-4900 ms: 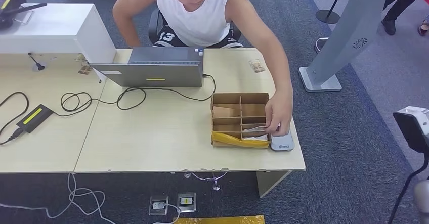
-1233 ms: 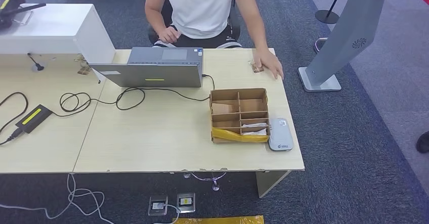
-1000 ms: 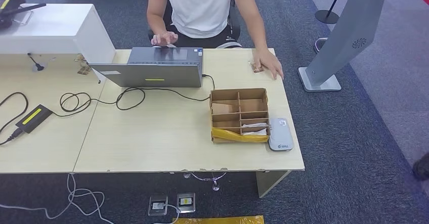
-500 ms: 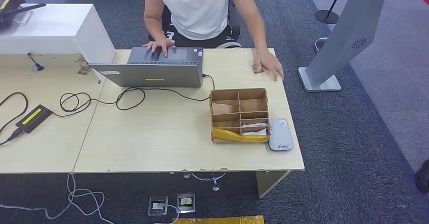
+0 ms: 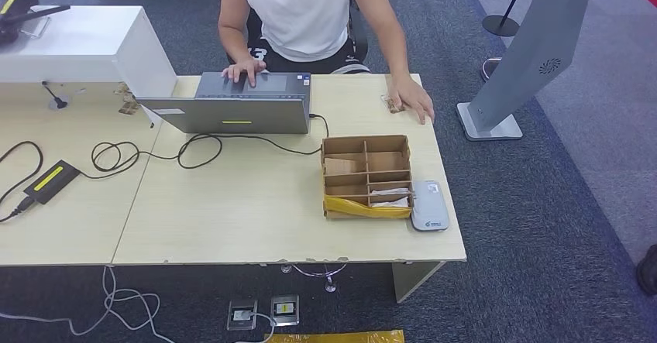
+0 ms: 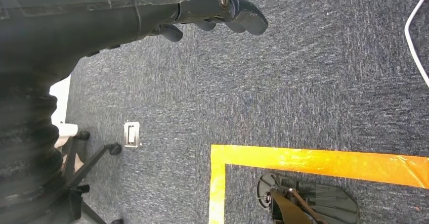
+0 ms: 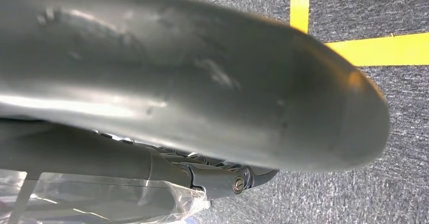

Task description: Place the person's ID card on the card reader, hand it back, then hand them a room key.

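The left hand (image 6: 222, 11) hangs beside the robot over grey carpet, its dark fingers (image 6: 243, 19) loosely curled and holding nothing. The right hand (image 7: 222, 181) also hangs low; the close grey thumb hides most of it, so whether it is spread or pressed together cannot be told.

On the pale wooden desk (image 5: 232, 219), the flat silver-grey card reader (image 5: 430, 205) lies at about 4 o'clock, touching the right side of the brown cardboard divided box (image 5: 366, 176). A whitish card-like piece (image 5: 390, 197) lies in the box's compartment nearest the reader. No card lies on the reader.

At 12 o'clock the seated person (image 5: 298, 10) rests one hand on the grey laptop (image 5: 232, 103) and the other hand (image 5: 411, 99) at the desk's far right corner.

By this evidence nothing is begun: scanning, returning and key handover all remain.
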You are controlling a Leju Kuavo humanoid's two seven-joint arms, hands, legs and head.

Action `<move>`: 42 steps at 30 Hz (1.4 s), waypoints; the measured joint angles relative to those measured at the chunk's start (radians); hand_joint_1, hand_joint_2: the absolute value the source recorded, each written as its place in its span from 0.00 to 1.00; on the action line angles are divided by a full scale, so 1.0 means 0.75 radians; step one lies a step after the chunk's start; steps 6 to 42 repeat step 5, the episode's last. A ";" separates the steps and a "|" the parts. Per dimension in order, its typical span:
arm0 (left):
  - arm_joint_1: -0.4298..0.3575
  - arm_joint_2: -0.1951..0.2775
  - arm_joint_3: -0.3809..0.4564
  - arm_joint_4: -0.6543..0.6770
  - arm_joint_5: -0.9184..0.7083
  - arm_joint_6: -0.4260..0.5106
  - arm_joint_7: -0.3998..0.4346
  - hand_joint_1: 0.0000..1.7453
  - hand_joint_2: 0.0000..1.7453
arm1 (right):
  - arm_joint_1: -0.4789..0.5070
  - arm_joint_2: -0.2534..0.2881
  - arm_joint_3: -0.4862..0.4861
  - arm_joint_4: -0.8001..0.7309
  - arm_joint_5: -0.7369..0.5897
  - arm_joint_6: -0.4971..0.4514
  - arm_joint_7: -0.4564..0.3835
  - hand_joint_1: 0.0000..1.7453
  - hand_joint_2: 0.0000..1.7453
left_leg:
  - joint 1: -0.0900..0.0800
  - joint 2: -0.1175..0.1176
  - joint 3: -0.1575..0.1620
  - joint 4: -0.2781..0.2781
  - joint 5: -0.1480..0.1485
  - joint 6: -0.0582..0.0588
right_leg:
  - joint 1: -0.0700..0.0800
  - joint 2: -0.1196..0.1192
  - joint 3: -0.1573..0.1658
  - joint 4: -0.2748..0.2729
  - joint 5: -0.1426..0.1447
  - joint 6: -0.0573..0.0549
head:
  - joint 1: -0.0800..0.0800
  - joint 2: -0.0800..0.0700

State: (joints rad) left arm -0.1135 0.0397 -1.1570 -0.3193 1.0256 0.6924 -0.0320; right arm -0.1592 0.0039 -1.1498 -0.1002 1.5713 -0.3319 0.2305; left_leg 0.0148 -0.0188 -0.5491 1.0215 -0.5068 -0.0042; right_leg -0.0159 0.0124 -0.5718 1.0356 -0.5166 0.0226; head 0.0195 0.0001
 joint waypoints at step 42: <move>0.000 0.000 0.000 0.000 -0.002 0.000 0.000 0.00 1.00 | 0.000 0.000 0.000 0.000 0.000 0.000 0.000 0.00 0.00 | 0.000 0.000 0.000 0.000 0.000 0.000 | 0.000 0.000 0.000 0.000 0.000 0.000 | 0.000 0.000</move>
